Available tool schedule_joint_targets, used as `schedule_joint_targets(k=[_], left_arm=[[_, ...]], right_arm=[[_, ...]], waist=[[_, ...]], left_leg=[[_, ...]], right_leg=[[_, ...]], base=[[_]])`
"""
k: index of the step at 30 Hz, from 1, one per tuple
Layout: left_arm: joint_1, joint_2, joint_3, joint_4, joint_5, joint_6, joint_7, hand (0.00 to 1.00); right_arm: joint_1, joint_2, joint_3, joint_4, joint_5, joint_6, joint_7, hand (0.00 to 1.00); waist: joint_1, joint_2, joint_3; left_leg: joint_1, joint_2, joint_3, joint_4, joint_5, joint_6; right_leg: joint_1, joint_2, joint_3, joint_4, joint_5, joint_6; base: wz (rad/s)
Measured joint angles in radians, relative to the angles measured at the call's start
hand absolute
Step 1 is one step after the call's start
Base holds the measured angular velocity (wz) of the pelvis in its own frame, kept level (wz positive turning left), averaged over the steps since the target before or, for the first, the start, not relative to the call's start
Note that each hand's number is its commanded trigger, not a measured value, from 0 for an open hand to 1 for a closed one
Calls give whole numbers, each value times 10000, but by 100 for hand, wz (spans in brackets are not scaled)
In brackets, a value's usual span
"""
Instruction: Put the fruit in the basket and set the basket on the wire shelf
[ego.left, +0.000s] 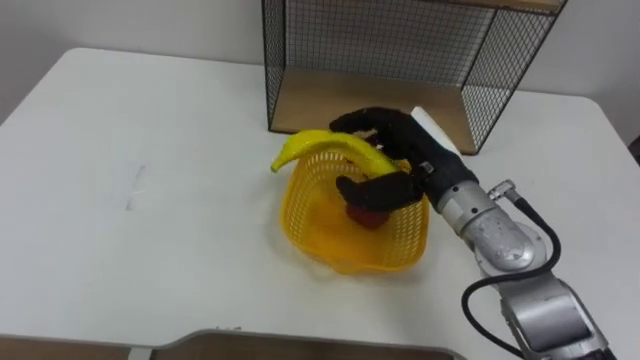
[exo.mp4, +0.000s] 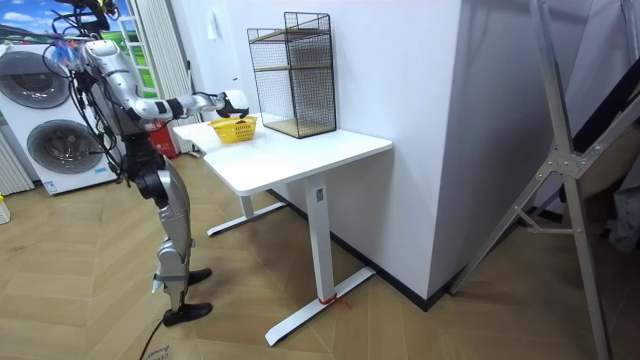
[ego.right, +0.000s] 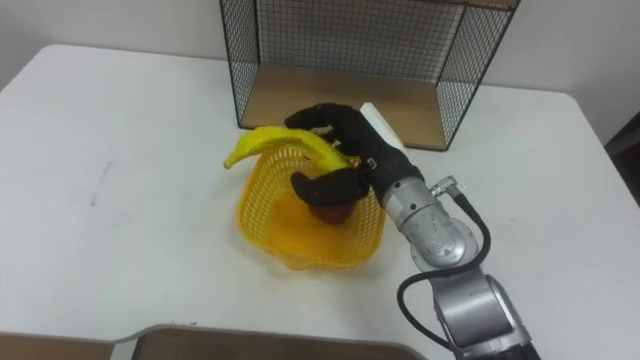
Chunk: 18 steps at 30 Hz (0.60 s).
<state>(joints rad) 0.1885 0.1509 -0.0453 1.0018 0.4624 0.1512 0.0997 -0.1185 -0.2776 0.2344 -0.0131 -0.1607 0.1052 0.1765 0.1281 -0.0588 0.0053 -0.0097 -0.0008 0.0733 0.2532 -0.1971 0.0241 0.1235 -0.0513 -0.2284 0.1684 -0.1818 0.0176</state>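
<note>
At the frame's centre the right hand (ego.left: 400, 142), entering from the lower right, curls its fingers over a banana (ego.left: 318, 143) above the rim of a yellow basket (ego.left: 305, 232). A red fruit (ego.left: 368, 216) lies inside. The wire shelf (ego.left: 400, 50) stands just behind, on the white table (ego.left: 150, 150).

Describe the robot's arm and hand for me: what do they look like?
The right hand is black and human-shaped, with slim fingers and a thumb, and a small white tag at its back. Behind it comes a shiny silver metal wrist, then a thicker grey forearm. A black cable loops out beside the forearm.
</note>
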Motion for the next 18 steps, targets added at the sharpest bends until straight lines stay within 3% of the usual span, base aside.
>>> schedule_joint_targets(k=[18], left_arm=[[2, -4, 0, 0, 1, 29, -31, 0]], right_arm=[[59, 3, 2, -1, -420, 92, 670, 0]], waist=[[-96, 5, -16]], left_leg=[[-3, -3, -37, 66, 3, -1]], right_leg=[[23, 2, 49, 7, 1, -2]], base=[[0]])
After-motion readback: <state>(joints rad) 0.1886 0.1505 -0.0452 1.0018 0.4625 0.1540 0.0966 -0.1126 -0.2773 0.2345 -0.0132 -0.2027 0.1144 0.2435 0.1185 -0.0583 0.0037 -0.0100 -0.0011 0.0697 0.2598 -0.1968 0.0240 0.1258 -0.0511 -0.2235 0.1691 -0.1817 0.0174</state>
